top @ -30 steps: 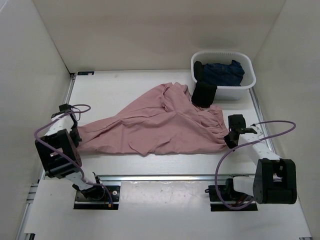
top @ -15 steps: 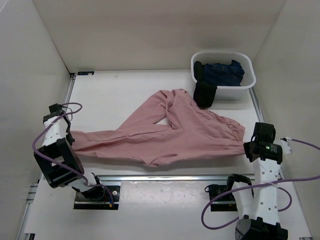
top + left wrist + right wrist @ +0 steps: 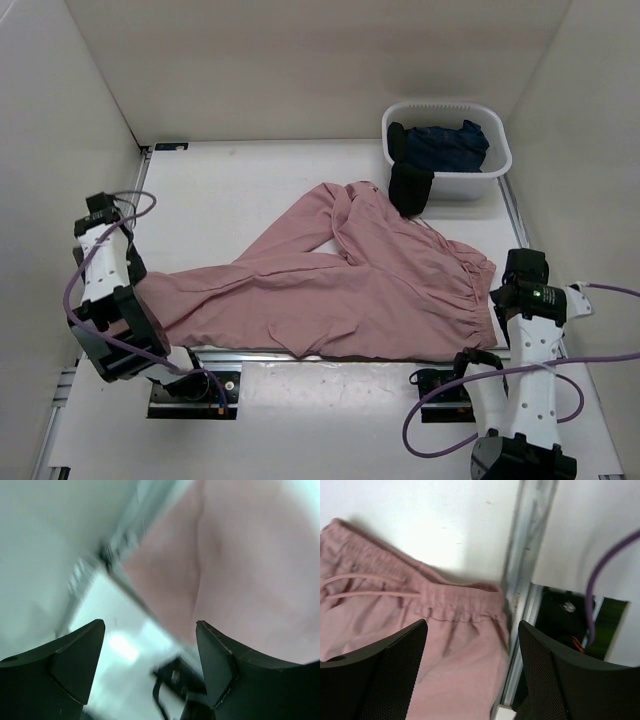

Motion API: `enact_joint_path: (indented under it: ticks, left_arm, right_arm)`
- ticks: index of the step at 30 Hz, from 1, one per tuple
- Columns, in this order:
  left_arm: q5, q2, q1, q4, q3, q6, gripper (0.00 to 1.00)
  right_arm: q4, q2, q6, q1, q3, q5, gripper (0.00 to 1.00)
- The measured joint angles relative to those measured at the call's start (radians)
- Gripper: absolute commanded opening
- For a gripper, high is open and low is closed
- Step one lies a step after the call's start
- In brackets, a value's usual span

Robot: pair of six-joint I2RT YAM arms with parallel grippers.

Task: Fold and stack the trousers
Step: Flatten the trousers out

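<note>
The dusty-pink trousers (image 3: 350, 290) lie spread across the table's near half. Their hem end is at the left, the gathered waistband (image 3: 455, 602) with thin drawstrings (image 3: 365, 585) is at the right, and one leg reaches back towards the basket. The near edge of the cloth overlaps the front rail. My left gripper (image 3: 128, 280) hovers open over the left hem end, with blurred pink fabric (image 3: 240, 570) past its empty fingers (image 3: 80, 655). My right gripper (image 3: 520, 272) is open just above the waistband corner and holds nothing (image 3: 472, 625).
A white basket (image 3: 497, 165) at the back right holds dark garments (image 3: 445, 145). One dark garment (image 3: 408, 188) hangs over its front wall, touching the pink cloth. A metal rail (image 3: 250, 353) runs along the near edge, with the arm mounts in front of it. White walls close in left and right.
Both grippers have opened and let go of the trousers. The cloth was pulled out wide and towards the near edge and now lies flatter. The right arm swung out to the right.
</note>
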Motion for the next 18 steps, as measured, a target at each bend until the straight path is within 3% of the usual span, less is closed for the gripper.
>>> enact_joint_path:
  ticks: [3, 9, 14, 15, 18]
  left_arm:
    - [-0.033, 0.034, -0.028, 0.088, 0.047, 0.0, 0.84]
    - [-0.04, 0.224, -0.044, 0.153, -0.068, 0.002, 0.86]
    - [-0.035, 0.322, -0.044, 0.2, -0.056, 0.001, 0.84]
    - [-0.036, 0.331, -0.044, 0.213, -0.053, 0.001, 0.82]
    - [-0.04, 0.352, -0.044, 0.251, -0.052, -0.002, 0.48]
  right_arm:
    - [0.054, 0.041, -0.037, 0.02, 0.015, -0.025, 0.78]
    - [0.136, 0.1, -0.08, 0.066, 0.007, -0.079, 0.77]
    - [0.232, 0.089, -0.1, 0.08, -0.074, -0.155, 0.78]
    - [0.246, 0.094, -0.1, 0.085, -0.1, -0.171, 0.78]
    - [0.275, 0.129, -0.093, 0.093, -0.18, -0.198, 0.8]
